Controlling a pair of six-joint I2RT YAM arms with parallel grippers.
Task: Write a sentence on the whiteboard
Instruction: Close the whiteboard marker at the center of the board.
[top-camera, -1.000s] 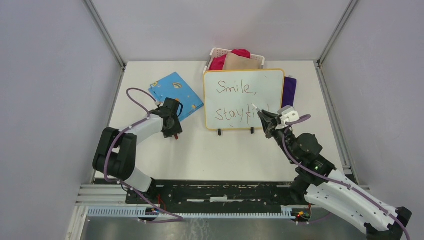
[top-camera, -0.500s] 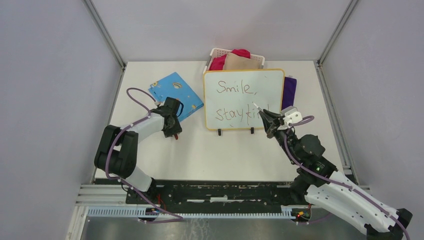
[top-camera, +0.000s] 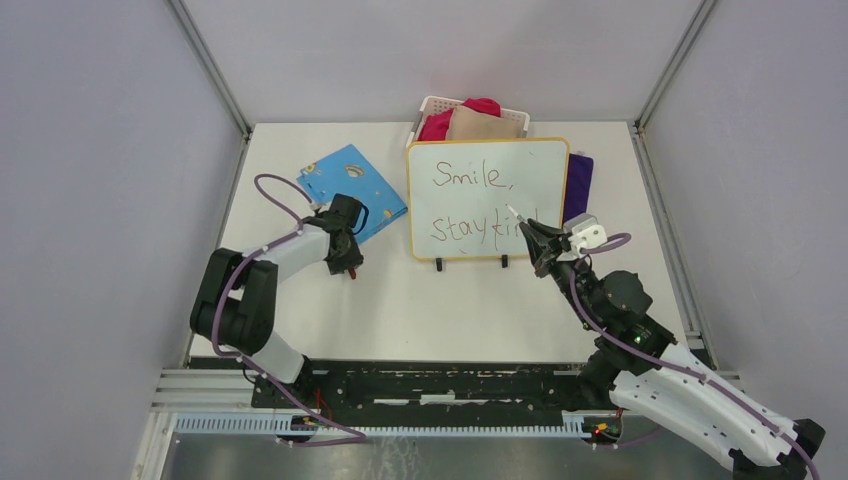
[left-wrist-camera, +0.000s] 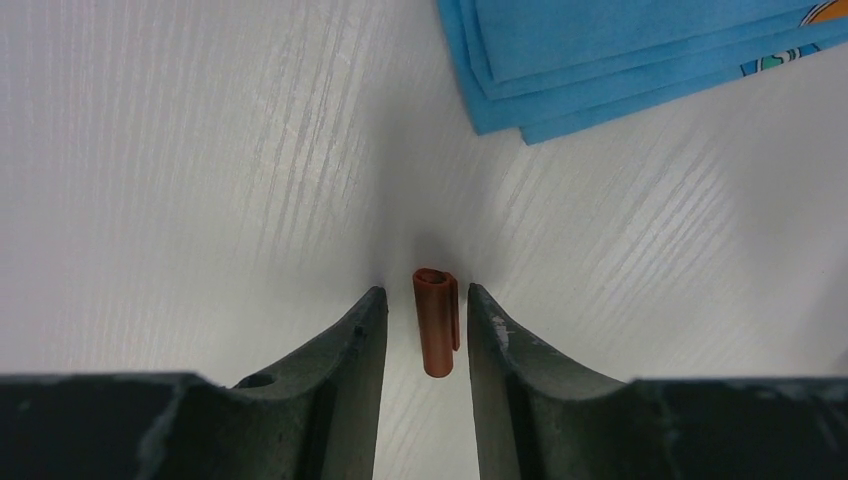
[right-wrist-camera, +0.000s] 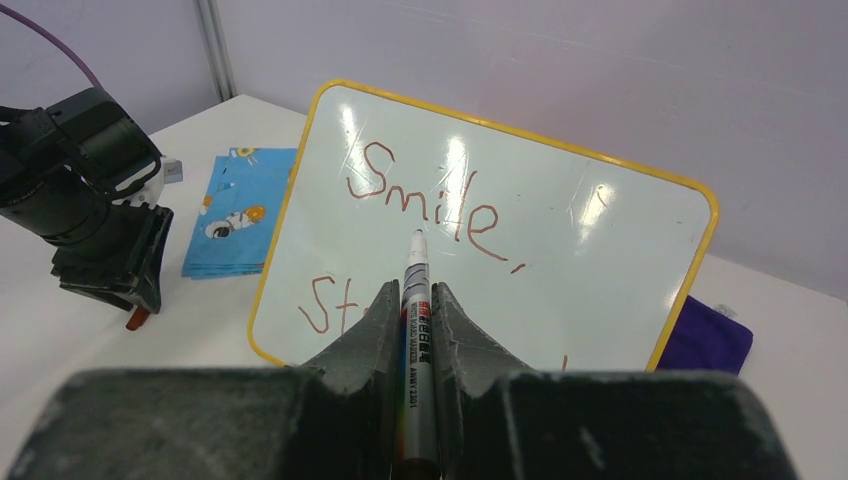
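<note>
**Findings**

1. The board (top-camera: 540, 175) stands upright at the table's rear centre. The sentence (top-camera: 472, 178) reads "Smile," over "stay ki…"; the end of line 2 is hidden behind the right gripper (right-wrist-camera: 412, 290).
2. The right gripper is clamped on the marker (right-wrist-camera: 416, 265), which points at the board. It has barely shifted in the last second. Whether the tip touches the board cannot be told.
3. The left gripper (left-wrist-camera: 425, 292) has narrowed over the last second. Its jaws now flank the cap (left-wrist-camera: 436, 330) on the table near the blue cloth (top-camera: 350, 180). A slim gap shows on each side, so there is no grip yet.

**Assessment**

The writing looks finished. Effort has likely turned to recapping the marker.
</note>
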